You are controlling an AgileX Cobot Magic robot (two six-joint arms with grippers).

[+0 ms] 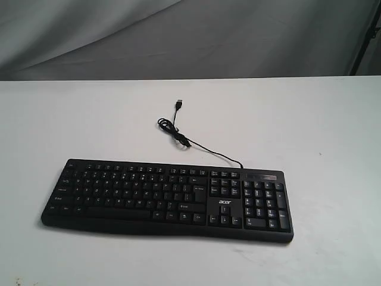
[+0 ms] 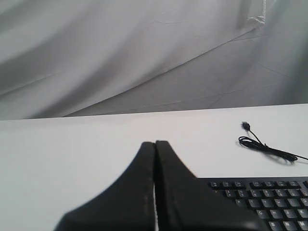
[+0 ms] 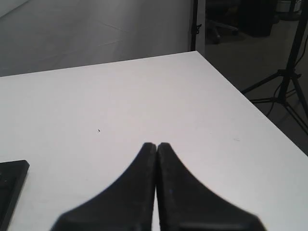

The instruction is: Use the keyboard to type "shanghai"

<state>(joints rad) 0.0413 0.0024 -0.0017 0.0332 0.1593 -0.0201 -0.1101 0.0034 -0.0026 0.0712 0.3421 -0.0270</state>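
At the near side of the white table [image 1: 333,149], the keyboard [image 1: 166,199] lies flat with its long side running across the exterior view, slightly skewed. Its number pad and white "acer" logo [image 1: 224,202] sit toward the right end. In the left wrist view the left gripper [image 2: 155,144] has its two black fingers pressed together tip to tip. A few rows of the keyboard's keys show beside them and pass partly behind them. In the right wrist view the right gripper [image 3: 157,145] is closed the same way, finger flat against finger, against bare tabletop, and one corner of the keyboard shows off to the side, apart from the fingers. Behind the keyboard its thin black cable [image 1: 205,150] leaves the back edge near the number pad, runs away across the table, curls into a small loop and ends in a USB plug [image 1: 178,103] lying loose on the surface. Beyond the table's far edge hangs a grey cloth backdrop [image 1: 178,36], and the right wrist view shows a black tripod [image 3: 288,77] standing on the floor past the table's corner
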